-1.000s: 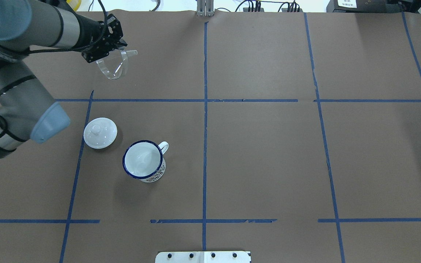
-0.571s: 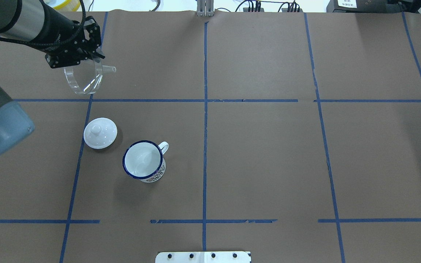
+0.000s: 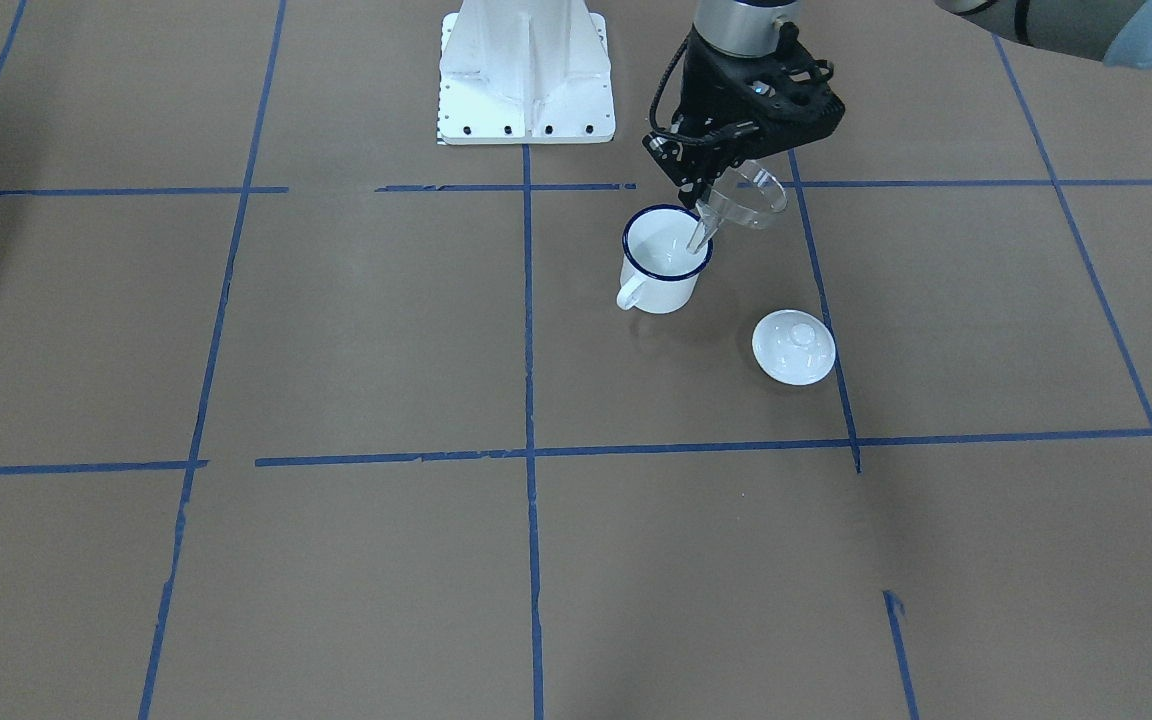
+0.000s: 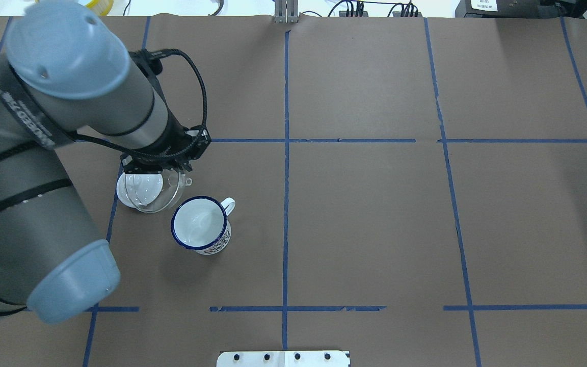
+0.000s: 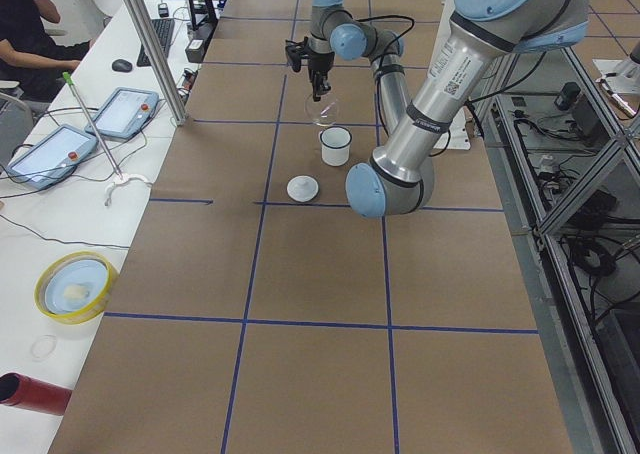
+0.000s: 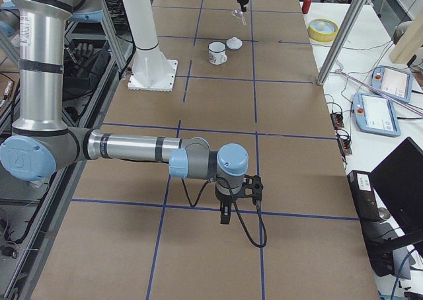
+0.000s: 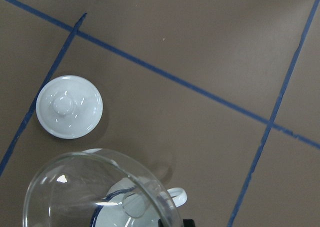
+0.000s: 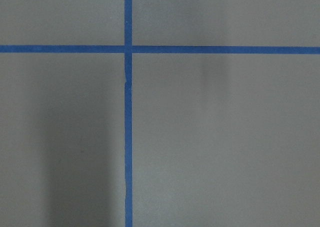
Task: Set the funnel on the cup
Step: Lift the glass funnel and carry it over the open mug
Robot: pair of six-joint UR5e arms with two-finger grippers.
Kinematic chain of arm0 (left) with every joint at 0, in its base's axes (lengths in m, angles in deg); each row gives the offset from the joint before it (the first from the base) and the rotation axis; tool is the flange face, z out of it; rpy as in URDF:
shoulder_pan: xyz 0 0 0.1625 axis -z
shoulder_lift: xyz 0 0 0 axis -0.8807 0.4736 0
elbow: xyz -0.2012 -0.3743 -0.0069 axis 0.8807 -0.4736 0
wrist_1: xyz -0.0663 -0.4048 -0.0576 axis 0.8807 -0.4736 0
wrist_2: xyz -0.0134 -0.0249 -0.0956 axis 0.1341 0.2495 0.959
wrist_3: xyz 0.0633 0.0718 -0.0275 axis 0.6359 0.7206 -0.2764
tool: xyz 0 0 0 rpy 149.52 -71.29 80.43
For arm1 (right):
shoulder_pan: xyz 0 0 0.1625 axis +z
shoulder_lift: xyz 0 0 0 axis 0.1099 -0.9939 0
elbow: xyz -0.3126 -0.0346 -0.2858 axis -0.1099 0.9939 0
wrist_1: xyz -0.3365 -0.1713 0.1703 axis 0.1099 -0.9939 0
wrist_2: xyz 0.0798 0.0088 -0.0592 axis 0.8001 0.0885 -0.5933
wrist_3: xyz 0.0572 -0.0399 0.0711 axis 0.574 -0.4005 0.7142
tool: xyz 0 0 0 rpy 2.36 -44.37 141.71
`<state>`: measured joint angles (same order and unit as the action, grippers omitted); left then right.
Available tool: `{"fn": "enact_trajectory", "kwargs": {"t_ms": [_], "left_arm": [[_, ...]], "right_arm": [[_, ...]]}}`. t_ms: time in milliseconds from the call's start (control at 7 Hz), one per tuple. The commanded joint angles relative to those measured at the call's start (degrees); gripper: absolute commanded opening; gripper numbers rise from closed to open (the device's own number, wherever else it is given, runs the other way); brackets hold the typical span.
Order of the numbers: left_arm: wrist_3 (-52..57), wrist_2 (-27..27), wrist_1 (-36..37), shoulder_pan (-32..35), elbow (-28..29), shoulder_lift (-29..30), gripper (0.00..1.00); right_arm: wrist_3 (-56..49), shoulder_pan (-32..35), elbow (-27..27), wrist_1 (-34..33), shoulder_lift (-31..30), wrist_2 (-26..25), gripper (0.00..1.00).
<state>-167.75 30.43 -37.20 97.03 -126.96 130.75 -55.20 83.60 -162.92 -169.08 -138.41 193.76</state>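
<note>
The cup [image 4: 200, 224] stands upright and empty on the table, a white enamel mug with a dark blue rim; it also shows in the front view [image 3: 666, 262]. My left gripper [image 4: 160, 165] is shut on the rim of the clear funnel [image 4: 152, 192] and holds it tilted in the air. In the front view the gripper [image 3: 723, 172] holds the funnel [image 3: 751, 198] with its spout pointing down at the cup's rim. In the left wrist view the funnel [image 7: 95, 192] covers part of the cup [image 7: 175, 196]. My right gripper [image 6: 225, 212] shows only in the right side view; it is open.
A round white knobbed lid [image 4: 126, 194] lies on the table just left of the cup, also in the front view [image 3: 794, 347] and the left wrist view [image 7: 69, 106]. Blue tape lines cross the brown paper. The white robot base [image 3: 526, 70] stands on my side of the cup.
My left gripper has carried the funnel from the far left of the table back toward the robot, to just beside the cup and over the lid. Cup and lid have not moved.
</note>
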Motion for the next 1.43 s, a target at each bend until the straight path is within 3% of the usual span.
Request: {"fn": "enact_trajectory", "kwargs": {"t_ms": [0,714,857,1000,1286], "left_arm": [[1.45,-6.08,3.04,-5.92,3.76,2.19,0.00],[8.11,-9.09,2.87,-9.89,8.24,2.28,0.00],[9.52,-9.35,2.52,-10.24,9.83,2.81,0.20],[10.32,-9.27,2.34,-10.33,11.93,3.59,0.99],[10.59,-9.27,0.33,-10.33,11.87,3.25,1.00]], "right_arm": [[0.00,0.00,0.00,0.00,0.00,0.00,1.00],[0.00,0.00,0.00,0.00,0.00,0.00,1.00],[0.00,0.00,0.00,0.00,0.00,0.00,1.00],[0.00,0.00,0.00,0.00,0.00,0.00,1.00],[0.00,0.00,0.00,0.00,0.00,0.00,1.00]]}}
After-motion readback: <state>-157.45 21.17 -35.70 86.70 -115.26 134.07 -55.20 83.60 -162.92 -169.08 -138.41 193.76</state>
